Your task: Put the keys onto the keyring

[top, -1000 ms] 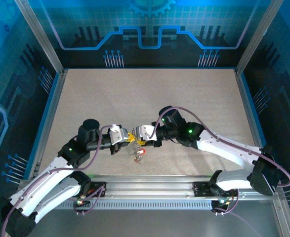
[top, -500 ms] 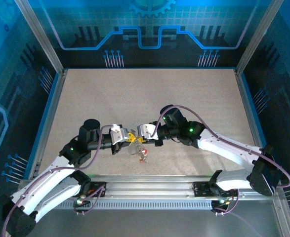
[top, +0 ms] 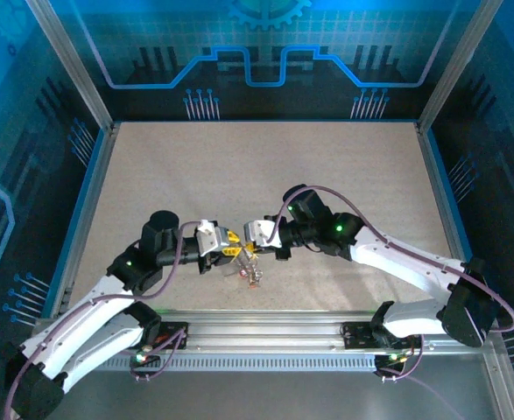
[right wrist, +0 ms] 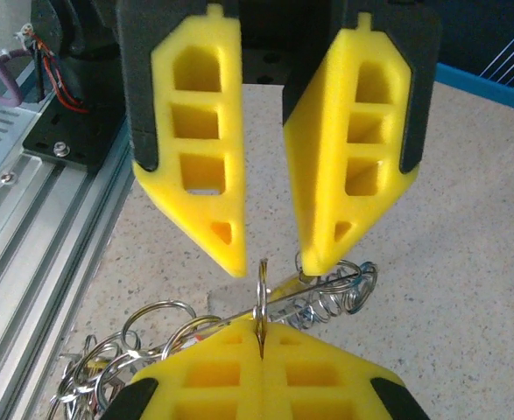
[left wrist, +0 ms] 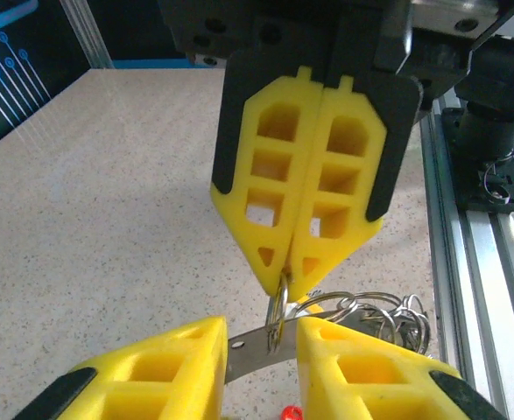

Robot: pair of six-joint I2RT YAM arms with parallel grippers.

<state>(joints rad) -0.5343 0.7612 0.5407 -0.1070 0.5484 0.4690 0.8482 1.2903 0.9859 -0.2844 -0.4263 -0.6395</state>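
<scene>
The keyring (left wrist: 248,354) (top: 250,267) is a thin silver band fringed with small rings (left wrist: 388,315), held well above the table between the two grippers. My right gripper (right wrist: 261,337) is shut on one small split ring (right wrist: 262,284) that sits around the band (right wrist: 327,282). From the left wrist, its closed tips (left wrist: 283,276) pinch that ring (left wrist: 277,311). My left gripper (left wrist: 261,337) is open, a finger on each side of the band. A red key head (left wrist: 289,411) shows below it, and a yellow one (right wrist: 283,284) lies behind the band.
The aluminium rail (top: 265,328) runs along the table's near edge, close beside the hanging rings (right wrist: 108,367). The speckled tabletop (top: 265,175) stretches away behind both grippers to the blue-edged frame.
My left gripper has opened off the keyring. My right gripper has closed onto the small ring. The bundle of rings has shifted a little to the right under the tips.
</scene>
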